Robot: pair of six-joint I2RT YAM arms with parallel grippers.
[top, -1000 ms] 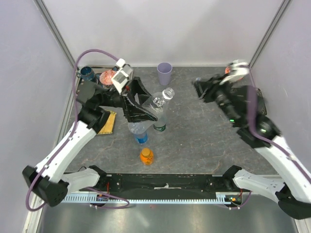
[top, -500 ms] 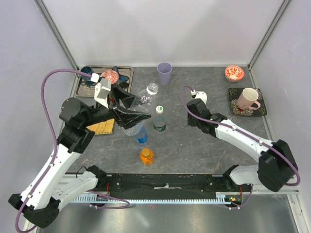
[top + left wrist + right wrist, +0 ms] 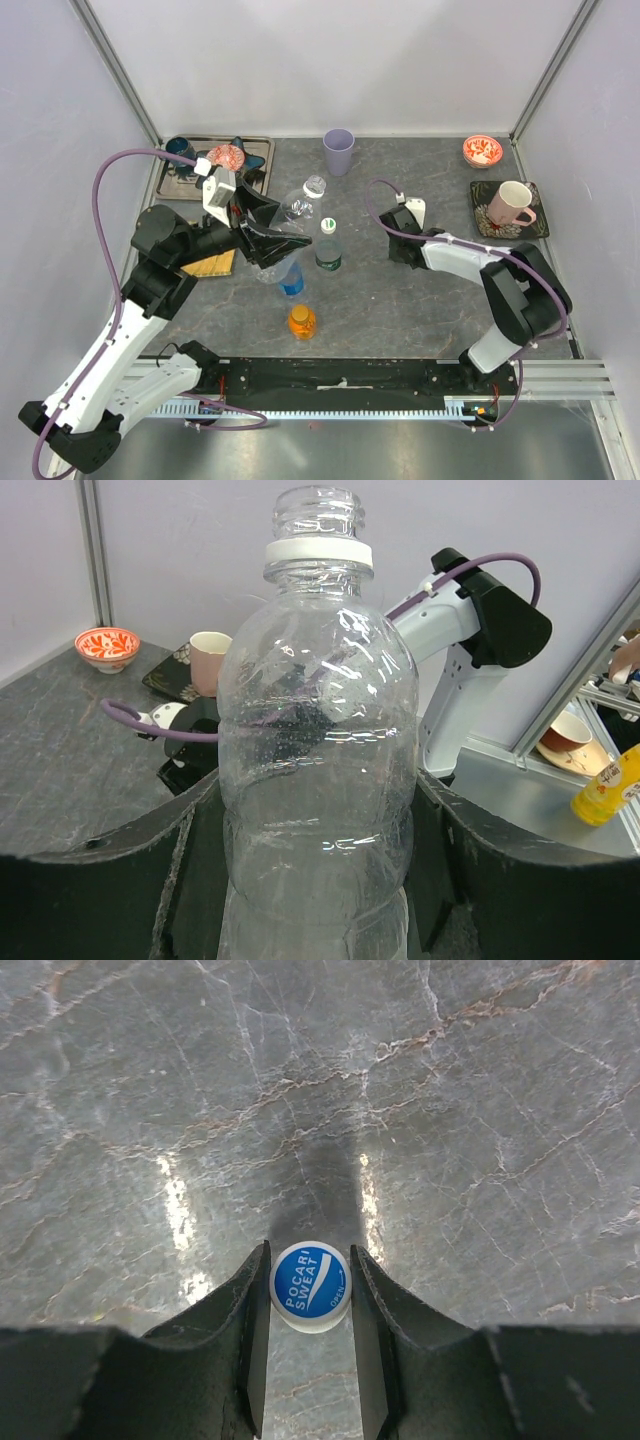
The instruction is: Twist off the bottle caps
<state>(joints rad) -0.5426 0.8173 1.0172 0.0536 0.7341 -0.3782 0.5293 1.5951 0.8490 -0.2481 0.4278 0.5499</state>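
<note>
The left hand (image 3: pixel 320 890) grips the uncapped clear bottle (image 3: pixel 318 740). The right hand (image 3: pixel 310 1260) pinches a blue Pocari Sweat cap (image 3: pixel 310 1288) close to the table (image 3: pixel 480 1100).

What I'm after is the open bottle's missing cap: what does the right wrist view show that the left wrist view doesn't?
Only the right wrist view shows a blue cap printed Pocari Sweat, pinched between the fingers of the right gripper. Only the left wrist view shows the plain clear bottle, its neck open with no cap, held by the left gripper, plus a red bowl and a pink mug behind. Both show the grey marbled table.
</note>
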